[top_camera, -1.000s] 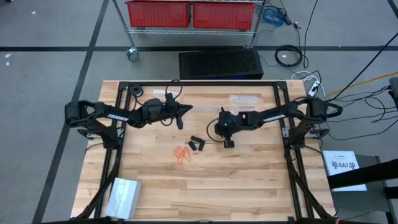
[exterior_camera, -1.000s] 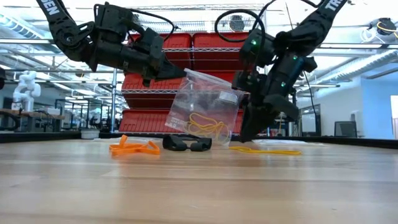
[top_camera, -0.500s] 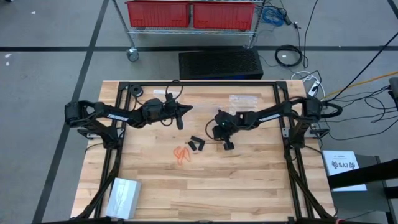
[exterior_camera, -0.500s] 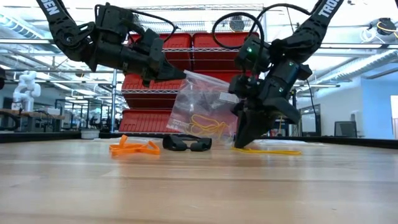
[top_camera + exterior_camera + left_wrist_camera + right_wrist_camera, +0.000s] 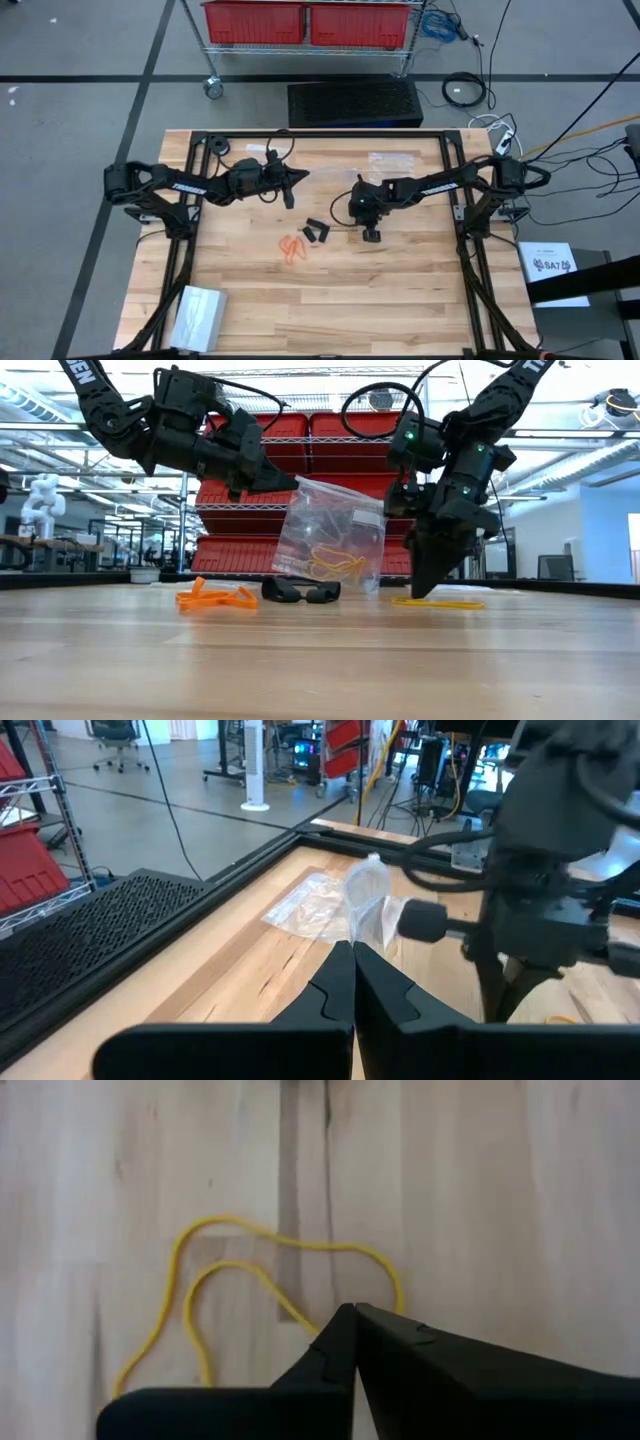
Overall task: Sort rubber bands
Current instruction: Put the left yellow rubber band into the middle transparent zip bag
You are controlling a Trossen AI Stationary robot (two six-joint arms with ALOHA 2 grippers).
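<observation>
My left gripper is shut on a clear plastic bag with yellow rubber bands inside. On the table in front of the bag lie orange rubber bands and black ones. To their right, a loose yellow rubber band lies flat on the wood. My right gripper is shut and points steeply down, its tips at that band's left end. My left gripper pinches the bag's upper corner between its two fingers, coming level from the table's left. The bag hangs below the fingers; I cannot tell whether its lower edge touches the table. My right gripper's shut fingertips come down from above onto the loose yellow band where it runs beneath them. The band lies flat on the table. The fingers hide whether the band is pinched or only pressed.
A second clear bag lies flat near the table's far edge. A white stack sits at the near left corner. A black frame borders the far edge and both sides. Bare wood spreads toward the near edge.
My right gripper has tipped steeper and rolled. Its tips have swung from beside the hanging bag toward the table's right and down onto the loose yellow band. The bag swayed and now hangs straight again.
</observation>
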